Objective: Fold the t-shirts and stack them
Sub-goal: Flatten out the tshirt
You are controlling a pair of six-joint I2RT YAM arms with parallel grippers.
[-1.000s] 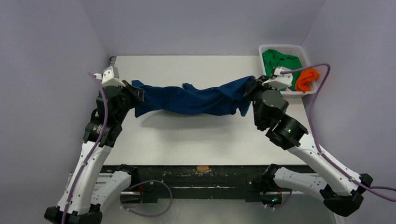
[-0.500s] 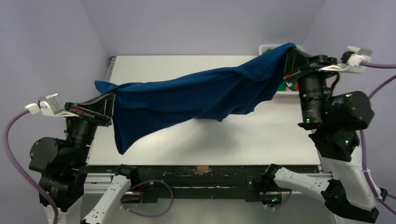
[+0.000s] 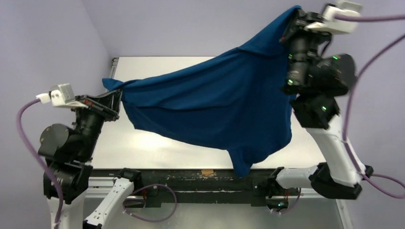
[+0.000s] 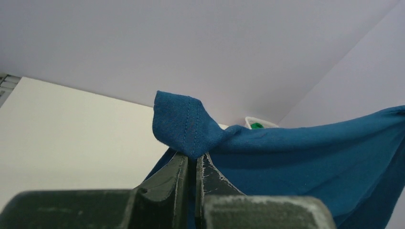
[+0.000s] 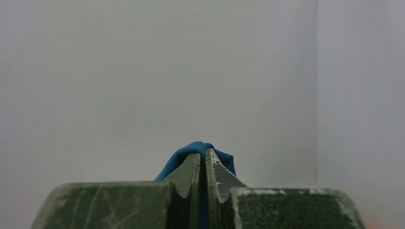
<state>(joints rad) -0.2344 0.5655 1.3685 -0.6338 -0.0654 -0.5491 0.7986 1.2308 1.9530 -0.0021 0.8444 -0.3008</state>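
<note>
Over the white tabletop (image 3: 153, 67) the bunched shirt (image 3: 224, 105) has been lifted and spread, highest at upper right; both jaws pinch corners, seemingly ready for laying flat.

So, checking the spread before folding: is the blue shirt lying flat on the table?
No, the blue shirt hangs in mid-air, held by the left tool and right tool.

1. Table (image 3: 143, 148): flat white top, matt, with a soft shadow across its middle
2. Walls (image 3: 191, 24): pale lilac, plain, rising behind the table's far edge and along both its sides
3. Black rail (image 3: 191, 183): runs along the table's near edge, scuffed white in places
4. Tan patch (image 3: 207, 172): small, on the table's near edge, about mid-width
5. White basket (image 4: 261, 122): only a sliver of rim seen, at the table's far right corner
</note>
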